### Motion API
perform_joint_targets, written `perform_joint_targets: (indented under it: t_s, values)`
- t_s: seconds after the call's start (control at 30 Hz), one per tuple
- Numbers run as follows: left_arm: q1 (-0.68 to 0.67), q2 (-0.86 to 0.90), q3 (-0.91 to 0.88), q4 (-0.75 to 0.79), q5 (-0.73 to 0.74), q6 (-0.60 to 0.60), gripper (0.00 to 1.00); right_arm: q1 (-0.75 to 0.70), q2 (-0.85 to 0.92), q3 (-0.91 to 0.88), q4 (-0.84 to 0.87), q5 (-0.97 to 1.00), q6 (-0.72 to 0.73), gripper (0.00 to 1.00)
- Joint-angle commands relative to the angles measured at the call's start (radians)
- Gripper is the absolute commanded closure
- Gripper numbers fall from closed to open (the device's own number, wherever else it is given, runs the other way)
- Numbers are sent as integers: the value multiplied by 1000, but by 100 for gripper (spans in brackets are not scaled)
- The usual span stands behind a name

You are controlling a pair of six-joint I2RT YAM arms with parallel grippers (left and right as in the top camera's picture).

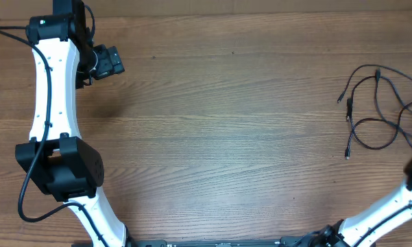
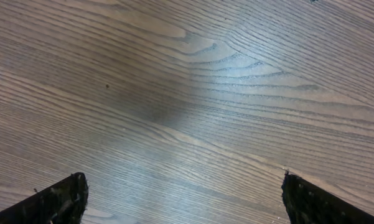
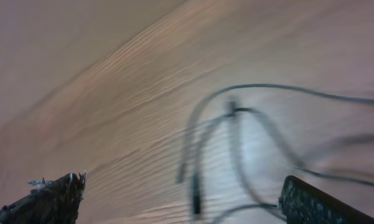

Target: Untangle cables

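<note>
The cables (image 1: 350,108) lie looped at three o'clock on the table (image 1: 226,123); left gripper (image 2: 183,177) spread wide apart, and right gripper (image 3: 183,180) too, holding nothing.

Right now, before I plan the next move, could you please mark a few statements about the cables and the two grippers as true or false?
1. The cables lie near the right edge of the table. True.
2. The left gripper is holding a cable. False: it is open over bare wood, with nothing in it.
3. The right gripper is open. True.
4. The cables lie straight and apart, side by side. False: they loop and cross one another.
5. The cables are in the left wrist view. False: that view shows only bare wood; they show in the overhead and right wrist views.
</note>
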Motion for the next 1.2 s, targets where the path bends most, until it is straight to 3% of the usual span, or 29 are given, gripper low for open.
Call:
perform_joint_targets:
  t_s: [0.0, 0.33, 0.57, 1.17]
  values:
    - [2, -29, 12, 0, 7, -10, 0, 151, -12, -5, -24, -20, -34, 0]
    - [2, -29, 12, 0, 7, -10, 0, 572, -12, -5, -26, -19, -34, 0]
    - [2, -29, 12, 0, 8, -10, 1, 731, -12, -5, -26, -20, -34, 0]
    - [2, -29, 12, 0, 7, -10, 0, 775, -12, -5, -26, -19, -34, 0]
